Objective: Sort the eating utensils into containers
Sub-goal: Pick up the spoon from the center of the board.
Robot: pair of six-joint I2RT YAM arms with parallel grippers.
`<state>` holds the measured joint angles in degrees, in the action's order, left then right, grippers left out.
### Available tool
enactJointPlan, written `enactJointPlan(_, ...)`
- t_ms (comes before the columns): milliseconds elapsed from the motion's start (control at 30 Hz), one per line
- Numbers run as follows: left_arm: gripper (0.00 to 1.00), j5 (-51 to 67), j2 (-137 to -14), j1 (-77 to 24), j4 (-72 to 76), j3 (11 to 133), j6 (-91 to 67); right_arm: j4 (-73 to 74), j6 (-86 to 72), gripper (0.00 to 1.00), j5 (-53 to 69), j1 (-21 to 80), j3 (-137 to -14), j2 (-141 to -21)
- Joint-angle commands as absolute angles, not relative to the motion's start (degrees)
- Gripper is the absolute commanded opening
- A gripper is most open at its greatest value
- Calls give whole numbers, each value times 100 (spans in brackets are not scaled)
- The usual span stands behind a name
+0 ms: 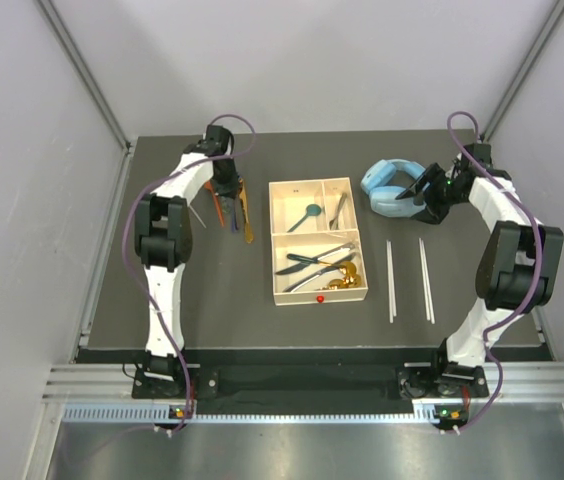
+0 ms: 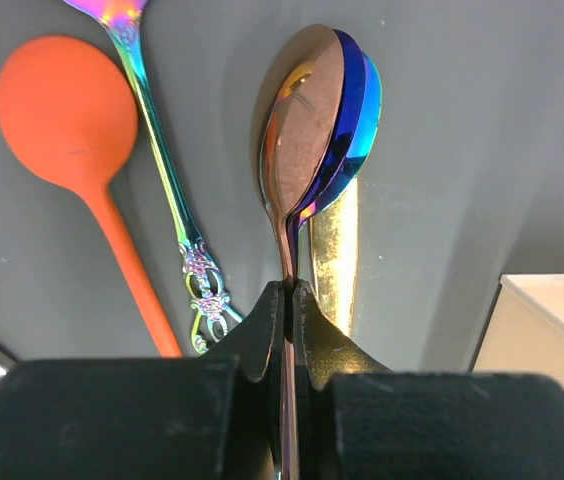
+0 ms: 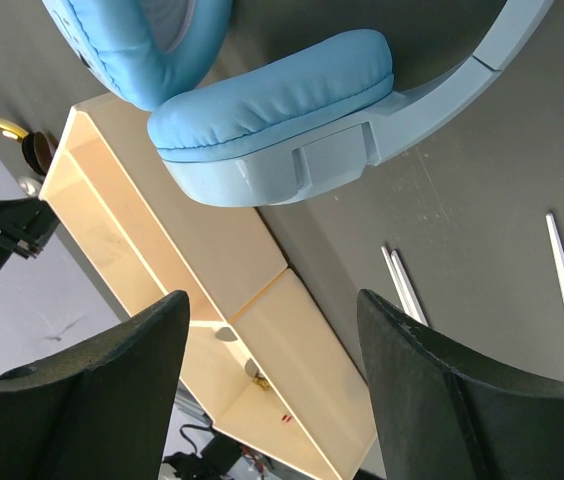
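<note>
Left arm (image 1: 167, 230) stretched forward, left fingers (image 2: 262, 335) pinching a spoon (image 2: 307, 130) handle, right fingers (image 3: 432, 390) spread, headphones (image 3: 282, 100) just ahead of them.

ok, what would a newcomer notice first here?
The light-blue headphones at the far right, the odd thing out. Then the cream tray in the middle, holding several utensils. In the left wrist view, the left pincer is shut on a shiny coppery-blue spoon, beside an orange spoon.

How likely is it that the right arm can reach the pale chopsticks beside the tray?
Probably yes. The chopsticks lie uncovered on the table on that arm's side, nothing on them, and its fingers are open and empty, beside the headphones.
</note>
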<state>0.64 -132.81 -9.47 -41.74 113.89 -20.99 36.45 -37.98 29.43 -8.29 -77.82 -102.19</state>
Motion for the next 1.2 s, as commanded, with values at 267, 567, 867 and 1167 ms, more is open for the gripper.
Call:
enactJointPlan(267, 7, 527, -13095, -1011, -4315, 11206, -2030, 3481, -3753, 68, 3059, -765, -7945, -10230)
enactJointPlan(567, 21, 449, -13219, -1090, -4509, 11233, -2048, 3480, -3753, 68, 3041, -765, -7910, -10195)
enactJointPlan(867, 23, 396, -13376, -1090, -4544, 11417, -2057, 3445, -3797, 68, 3050, -756, -7936, -10213)
enactJointPlan(1167, 0, 378, -13246, -1090, -4544, 11400, -2013, 3472, -3779, 68, 3041, -765, -7928, -10222)
